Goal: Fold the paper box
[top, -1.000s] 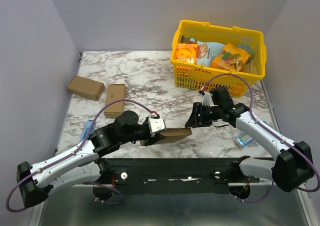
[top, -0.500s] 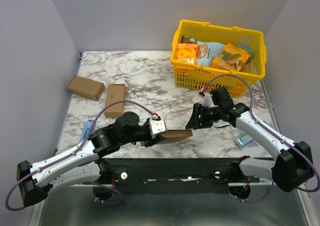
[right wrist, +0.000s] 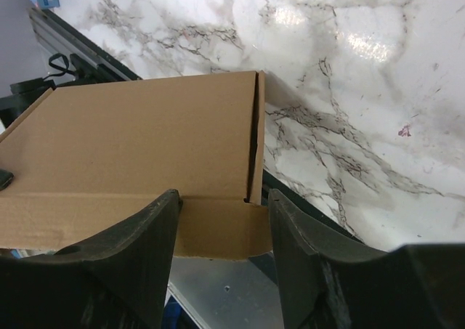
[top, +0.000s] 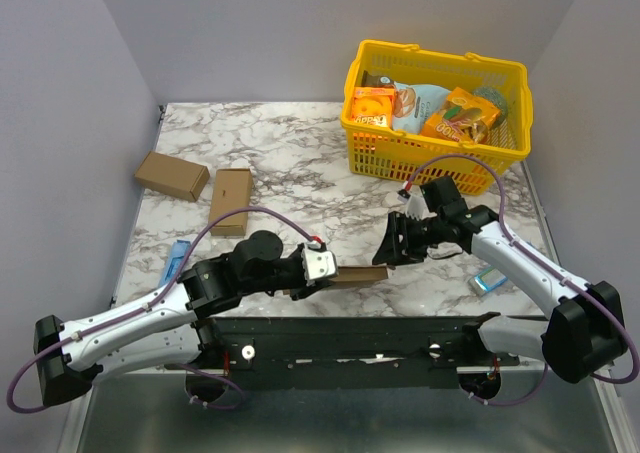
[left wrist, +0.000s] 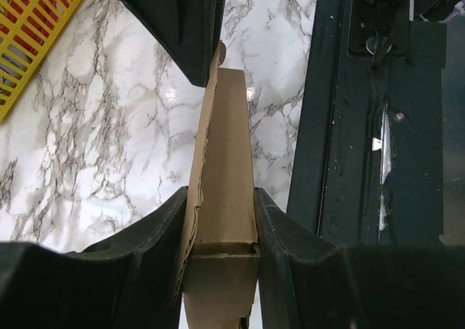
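Observation:
The paper box (top: 357, 277) is a partly folded brown cardboard piece held edge-on over the table's near edge. My left gripper (top: 322, 270) is shut on its left end; in the left wrist view the box (left wrist: 227, 169) is pinched between both fingers (left wrist: 149, 234). My right gripper (top: 388, 247) is open at the box's right end. In the right wrist view a short flap of the box (right wrist: 218, 227) lies between the spread fingers (right wrist: 134, 249), with the large panel (right wrist: 138, 133) beyond them.
A yellow basket (top: 372, 151) with snack packs stands at the back right. Two small cardboard boxes (top: 172, 176) (top: 231, 200) lie at the left. A blue item (top: 177, 259) lies at the left edge, a small packet (top: 487, 283) at the right. The dark base rail (top: 400, 338) runs along the near edge.
My left gripper has carried the box a little right and toward the near edge. My right gripper has followed down to the box's right end.

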Controlling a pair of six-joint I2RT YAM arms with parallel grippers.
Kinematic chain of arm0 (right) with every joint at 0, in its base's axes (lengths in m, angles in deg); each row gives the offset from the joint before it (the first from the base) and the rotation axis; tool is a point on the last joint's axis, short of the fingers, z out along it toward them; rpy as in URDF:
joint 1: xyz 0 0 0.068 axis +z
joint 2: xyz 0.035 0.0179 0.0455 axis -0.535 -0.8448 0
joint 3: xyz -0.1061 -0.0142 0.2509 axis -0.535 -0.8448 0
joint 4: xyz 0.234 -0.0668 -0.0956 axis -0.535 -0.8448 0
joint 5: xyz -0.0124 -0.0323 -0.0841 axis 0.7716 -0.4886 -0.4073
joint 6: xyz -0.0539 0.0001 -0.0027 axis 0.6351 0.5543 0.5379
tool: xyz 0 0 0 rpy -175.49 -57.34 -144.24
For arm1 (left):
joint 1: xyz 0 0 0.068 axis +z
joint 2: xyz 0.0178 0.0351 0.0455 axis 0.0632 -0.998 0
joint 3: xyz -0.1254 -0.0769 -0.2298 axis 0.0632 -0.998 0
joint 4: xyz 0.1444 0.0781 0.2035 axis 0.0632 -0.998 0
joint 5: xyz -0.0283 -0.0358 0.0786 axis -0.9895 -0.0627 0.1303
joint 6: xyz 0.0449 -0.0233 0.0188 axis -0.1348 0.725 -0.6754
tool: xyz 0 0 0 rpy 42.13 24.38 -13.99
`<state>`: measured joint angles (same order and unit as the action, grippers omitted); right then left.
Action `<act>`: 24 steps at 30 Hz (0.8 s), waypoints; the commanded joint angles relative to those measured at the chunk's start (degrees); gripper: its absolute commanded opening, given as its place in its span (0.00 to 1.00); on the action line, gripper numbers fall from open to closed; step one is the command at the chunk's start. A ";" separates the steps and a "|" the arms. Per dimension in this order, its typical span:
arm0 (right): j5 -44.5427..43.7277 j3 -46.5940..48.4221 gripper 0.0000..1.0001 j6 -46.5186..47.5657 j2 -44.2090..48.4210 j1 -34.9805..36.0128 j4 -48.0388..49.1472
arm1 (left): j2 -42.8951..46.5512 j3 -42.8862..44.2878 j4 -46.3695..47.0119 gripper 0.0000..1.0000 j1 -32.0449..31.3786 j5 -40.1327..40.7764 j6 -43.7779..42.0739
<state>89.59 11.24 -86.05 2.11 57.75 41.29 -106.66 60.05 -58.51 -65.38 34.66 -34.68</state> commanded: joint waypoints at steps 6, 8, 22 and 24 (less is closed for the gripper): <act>8.09 0.81 0.58 2.87 -1.33 0.87 -14.34 | -0.85 -0.29 -2.27 0.16 -2.66 10.46 -1.23; 8.44 1.07 0.58 4.18 -1.33 0.87 -16.28 | -0.59 -0.37 -2.53 0.16 -3.54 11.96 -1.58; -10.00 10.74 0.66 7.97 4.29 0.52 -21.75 | -0.85 -1.25 -2.97 0.13 -6.27 10.13 -0.19; -13.43 10.57 0.69 7.71 7.88 -0.01 -19.12 | -0.59 -1.25 -3.15 0.13 -5.92 9.16 0.70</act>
<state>84.17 19.96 -79.12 4.32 57.89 22.69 -107.36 60.05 -58.10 -72.44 40.54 -35.33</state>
